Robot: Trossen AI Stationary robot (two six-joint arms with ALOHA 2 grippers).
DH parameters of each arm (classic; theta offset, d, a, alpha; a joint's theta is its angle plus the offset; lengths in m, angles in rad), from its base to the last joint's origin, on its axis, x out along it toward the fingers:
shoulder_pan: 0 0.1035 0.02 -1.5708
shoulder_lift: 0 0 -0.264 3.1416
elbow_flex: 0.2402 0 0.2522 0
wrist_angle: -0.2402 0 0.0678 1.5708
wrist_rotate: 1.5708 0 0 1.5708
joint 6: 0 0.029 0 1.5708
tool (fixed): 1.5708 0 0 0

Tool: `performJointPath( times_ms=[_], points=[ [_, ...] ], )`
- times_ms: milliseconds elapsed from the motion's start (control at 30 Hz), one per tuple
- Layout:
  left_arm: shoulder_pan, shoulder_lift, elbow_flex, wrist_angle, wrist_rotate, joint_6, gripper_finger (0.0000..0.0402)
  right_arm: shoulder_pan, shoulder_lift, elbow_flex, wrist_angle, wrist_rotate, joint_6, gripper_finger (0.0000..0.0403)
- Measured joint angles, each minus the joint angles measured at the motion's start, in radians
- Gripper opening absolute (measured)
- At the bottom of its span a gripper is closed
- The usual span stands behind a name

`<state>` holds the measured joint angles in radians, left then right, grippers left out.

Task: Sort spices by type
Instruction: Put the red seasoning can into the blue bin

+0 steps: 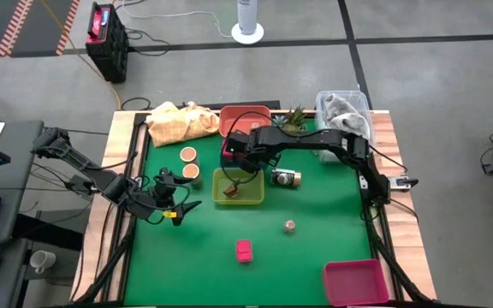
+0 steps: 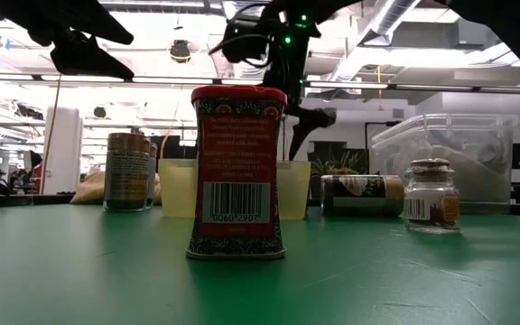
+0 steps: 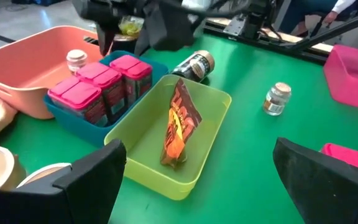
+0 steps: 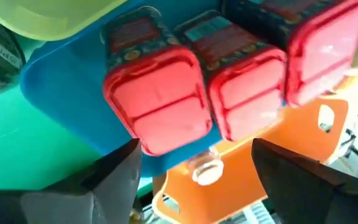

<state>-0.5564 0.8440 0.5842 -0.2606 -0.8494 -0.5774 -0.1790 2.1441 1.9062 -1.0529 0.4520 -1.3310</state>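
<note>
Three pink-lidded spice tins [image 4: 160, 93] stand side by side in a blue bin [image 4: 67, 93]. My right gripper [image 4: 196, 149] hovers open just above them, at the table's middle [image 1: 232, 158], with nothing between its fingers. Next to it a yellow-green bin [image 3: 166, 137] holds an orange-brown packet [image 3: 178, 127]. A further pink tin [image 1: 244, 250] stands upright alone near the front. A dark jar [image 1: 287, 178] lies on its side, and a small glass jar [image 1: 290, 226] stands upright. Two tan round jars [image 1: 190, 162] stand left of the bins. My left gripper [image 1: 174, 210] waits open at the left.
An orange bin [image 1: 245, 118] with a small jar inside stands behind the blue one. At the far edge are a yellow cloth [image 1: 178, 120], a spiky green plant [image 1: 296, 118] and a clear tub [image 1: 343, 109]. A pink bin [image 1: 355, 281] sits at the front right.
</note>
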Motion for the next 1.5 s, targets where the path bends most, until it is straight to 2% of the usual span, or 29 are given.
performJointPath(
  times_ms=[167,333,433,533,633,1000,1200,1500],
  points=[
    [0.0,0.0,0.0,-0.014,0.0,0.0,0.0389,0.022,0.0,0.056,-0.1,0.031,0.093,0.033],
    [0.018,-0.001,0.0,-0.012,0.0,0.04,0.0389,0.046,0.0,0.123,-0.212,0.012,0.282,0.0329],
    [0.036,-0.001,0.0,-0.012,0.0,0.059,0.0389,0.058,0.0,0.155,-0.284,-0.066,0.433,0.0329],
    [0.05,-0.001,0.008,-0.011,0.004,0.087,0.0389,0.07,-0.001,0.174,-0.327,-0.188,0.584,0.0329],
    [0.062,-0.001,0.019,-0.011,0.007,0.129,0.0389,0.096,-0.001,0.175,-0.338,-0.268,0.66,0.0329],
    [0.097,-0.001,0.057,-0.012,0.008,0.278,0.0389,0.339,-0.025,0.176,-0.227,-0.294,0.592,0.0317],
    [0.109,-0.001,0.088,-0.01,0.013,0.305,0.0389,0.478,-0.011,0.176,-0.152,-0.299,0.492,0.0314],
    [0.108,-0.001,0.09,-0.011,0.034,0.287,0.0389,0.558,-0.011,0.094,-0.025,-0.3,0.421,0.0314]
  ],
)
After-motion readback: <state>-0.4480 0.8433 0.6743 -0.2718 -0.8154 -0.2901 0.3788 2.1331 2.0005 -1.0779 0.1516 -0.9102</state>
